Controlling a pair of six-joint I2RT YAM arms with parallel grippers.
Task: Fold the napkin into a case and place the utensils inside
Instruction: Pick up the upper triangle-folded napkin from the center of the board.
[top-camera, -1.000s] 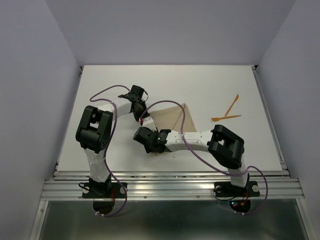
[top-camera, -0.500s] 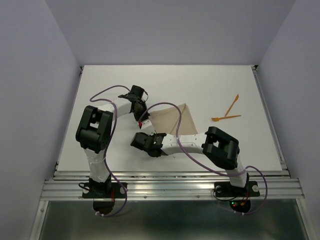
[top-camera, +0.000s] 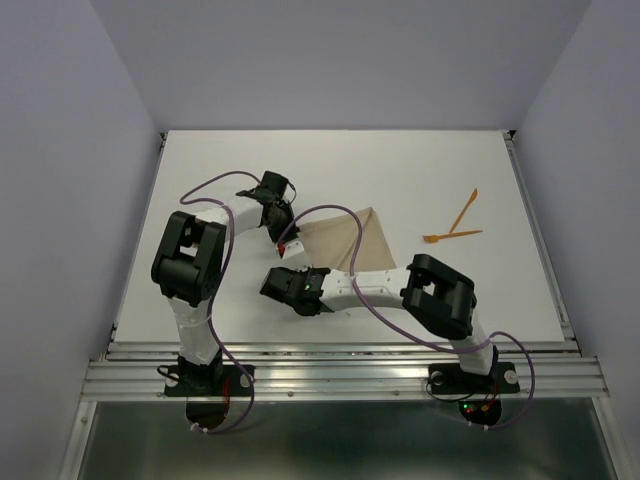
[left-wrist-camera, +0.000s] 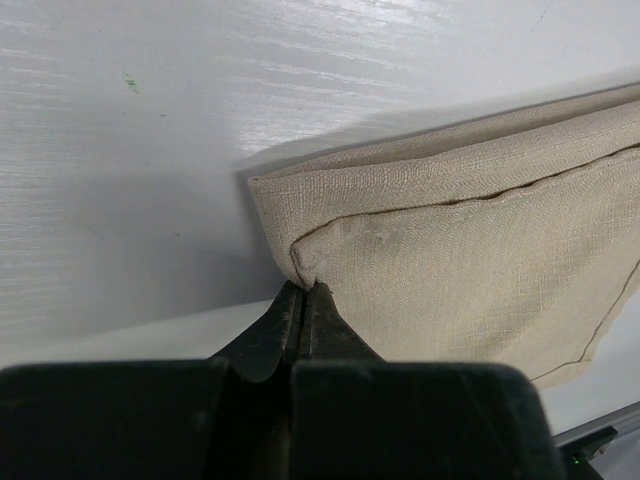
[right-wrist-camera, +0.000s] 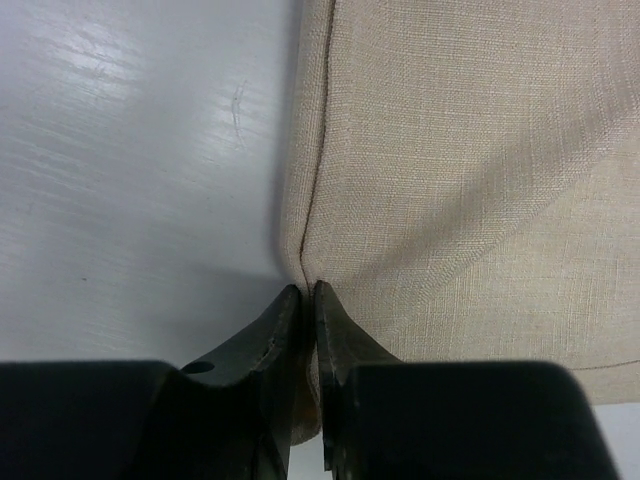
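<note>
The tan napkin (top-camera: 350, 240) lies folded in layers on the white table (top-camera: 420, 170), between my two arms. My left gripper (left-wrist-camera: 304, 288) is shut on the napkin (left-wrist-camera: 460, 260) at its doubled corner; in the top view this left gripper (top-camera: 288, 240) sits at the cloth's left end. My right gripper (right-wrist-camera: 308, 290) is shut on the napkin (right-wrist-camera: 460, 180) at its hemmed edge, and in the top view the right gripper (top-camera: 298, 284) covers the cloth's near-left part. Two orange utensils (top-camera: 463, 211) (top-camera: 452, 236) lie apart from the cloth at the right.
My right forearm (top-camera: 370, 284) stretches low along the near side of the cloth, with a purple cable (top-camera: 352, 240) arching over it. The table's raised rails (top-camera: 545, 240) border the right side and the near edge.
The right gripper has slid a little to the left along the near side of the cloth and its jaws have closed onto the hem. The left gripper has kept its hold on the corner.
</note>
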